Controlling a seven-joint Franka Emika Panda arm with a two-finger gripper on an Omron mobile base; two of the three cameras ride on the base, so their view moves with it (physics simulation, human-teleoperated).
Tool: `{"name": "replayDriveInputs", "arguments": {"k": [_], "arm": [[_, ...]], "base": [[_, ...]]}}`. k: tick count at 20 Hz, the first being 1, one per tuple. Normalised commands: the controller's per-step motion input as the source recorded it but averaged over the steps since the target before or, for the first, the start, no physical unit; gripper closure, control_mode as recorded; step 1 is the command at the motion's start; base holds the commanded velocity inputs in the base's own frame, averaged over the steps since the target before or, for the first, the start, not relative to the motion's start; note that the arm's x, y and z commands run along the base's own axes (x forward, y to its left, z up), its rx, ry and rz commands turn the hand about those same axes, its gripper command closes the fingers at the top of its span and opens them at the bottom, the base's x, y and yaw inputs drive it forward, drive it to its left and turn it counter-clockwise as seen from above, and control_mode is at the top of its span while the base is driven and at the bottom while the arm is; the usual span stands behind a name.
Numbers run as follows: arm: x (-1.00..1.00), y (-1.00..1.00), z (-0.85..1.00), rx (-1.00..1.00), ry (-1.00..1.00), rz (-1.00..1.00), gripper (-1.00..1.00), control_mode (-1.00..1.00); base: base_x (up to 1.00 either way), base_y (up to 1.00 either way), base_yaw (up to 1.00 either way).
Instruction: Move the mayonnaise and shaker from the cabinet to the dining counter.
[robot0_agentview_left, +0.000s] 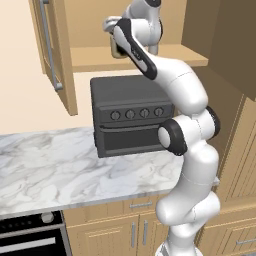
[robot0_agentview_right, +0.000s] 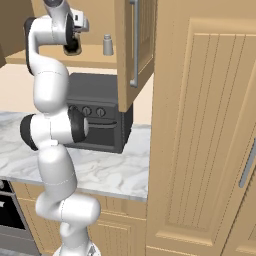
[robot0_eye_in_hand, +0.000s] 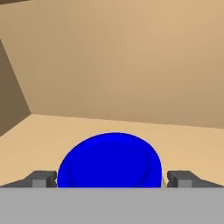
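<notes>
the mayonnaise (robot0_eye_in_hand: 109, 159) sits on the cabinet (robot0_agentview_left: 150, 56) shelf, between the wide-open fingers (robot0_eye_in_hand: 41, 179); judged best: ease forward till the blue lid is centred, close squarely on the jar body, lift straight; the shaker (robot0_agentview_right: 107, 45) stands nearby.

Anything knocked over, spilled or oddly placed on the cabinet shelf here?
Nothing stands out. The shaker stands upright on the cabinet shelf, and the mayonnaise sits between the open gripper fingers, blue lid up.

A home kitchen, rendered. Light wooden cabinets (robot0_agentview_right: 200, 125) hang above a marble counter (robot0_agentview_left: 55, 170). A dark toaster oven (robot0_agentview_left: 131, 117) sits there, with a built-in oven (robot0_agentview_left: 30, 237) below.
</notes>
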Motion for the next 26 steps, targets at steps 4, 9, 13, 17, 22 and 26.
{"name": "replayDriveInputs", "arguments": {"k": [4, 9, 13, 17, 22, 26], "arm": [[0.0, 0.0, -0.27, 0.0, 0.0, 0.05, -1.0, -1.0], [0.02, 0.0, -0.27, 0.0, -0.03, 0.05, -1.0, -1.0], [0.15, 0.0, -0.1, 0.0, -0.05, 0.03, -1.0, -1.0], [0.15, 0.0, -0.12, 0.0, -0.05, 0.03, -1.0, -1.0], [0.13, 0.04, -0.18, 0.0, 0.0, 0.01, 1.0, -1.0], [0.05, 0.0, -0.11, 0.03, 0.0, 0.01, 1.0, -1.0]], "base": [[0.0, 0.0, 0.0], [0.0, 0.0, 0.0], [0.0, 0.0, 0.0], [0.0, 0.0, 0.0], [0.0, 0.0, 0.0], [0.0, 0.0, 0.0]]}}
